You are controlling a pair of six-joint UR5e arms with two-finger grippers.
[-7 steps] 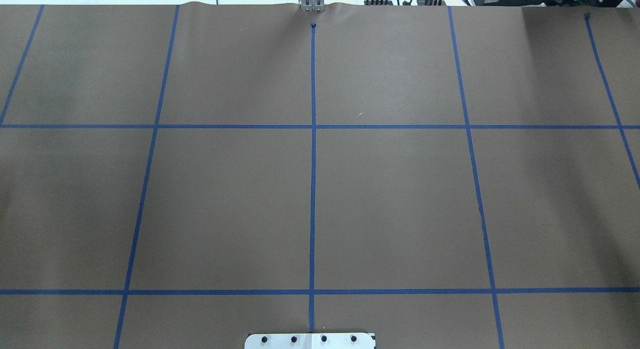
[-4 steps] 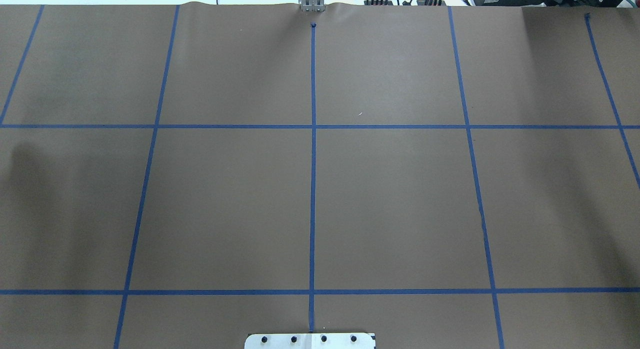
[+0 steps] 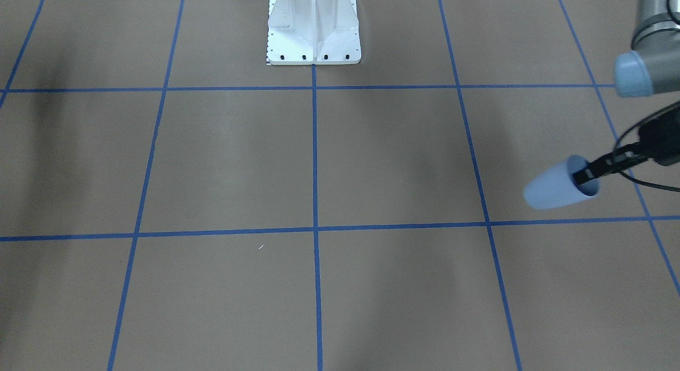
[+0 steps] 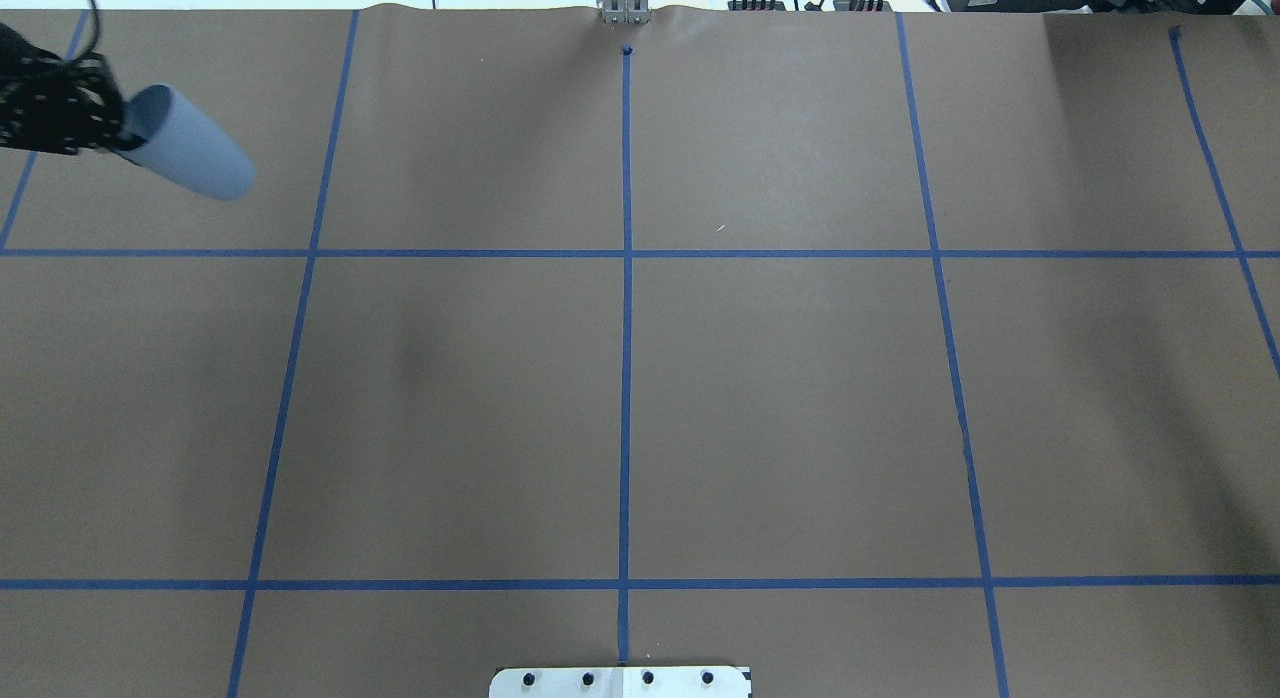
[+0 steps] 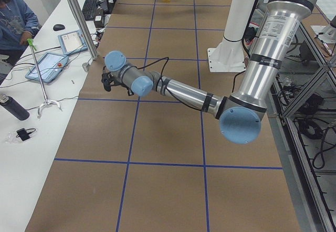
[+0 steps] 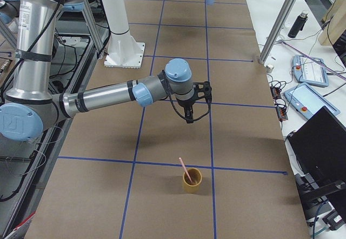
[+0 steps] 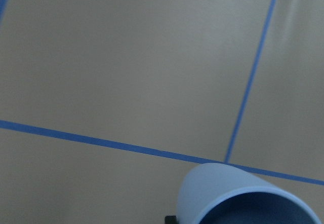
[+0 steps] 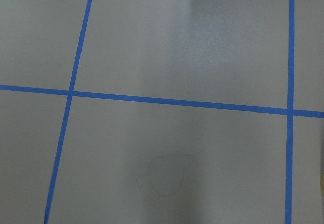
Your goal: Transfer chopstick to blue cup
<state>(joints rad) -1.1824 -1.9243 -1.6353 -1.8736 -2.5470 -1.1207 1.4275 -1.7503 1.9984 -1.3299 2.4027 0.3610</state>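
One chopstick [image 6: 184,168] leans in the yellow cup [image 6: 191,181] at the bench's [image 4: 780,398] right end. You'll see the left tool [image 4: 122,138] clenched on the blue cup's [image 4: 195,163] rim, holding it tilted above the bench. The right tool [image 6: 189,112] hangs near the yellow cup; it is open and empty. Blue tape [image 4: 626,378] grids the brown paper. Tablets [image 5: 46,66] lie on a white side table [image 5: 31,148].

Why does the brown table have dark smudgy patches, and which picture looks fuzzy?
Overhead view: the smudges are soft shadows, likely from the arms above. Front-facing view: more soft shadows on the table, darkest at the view's left. Left wrist view: the cup sits very close, so it looks a bit fuzzy. Right wrist view: a pale sheen of light near the top.
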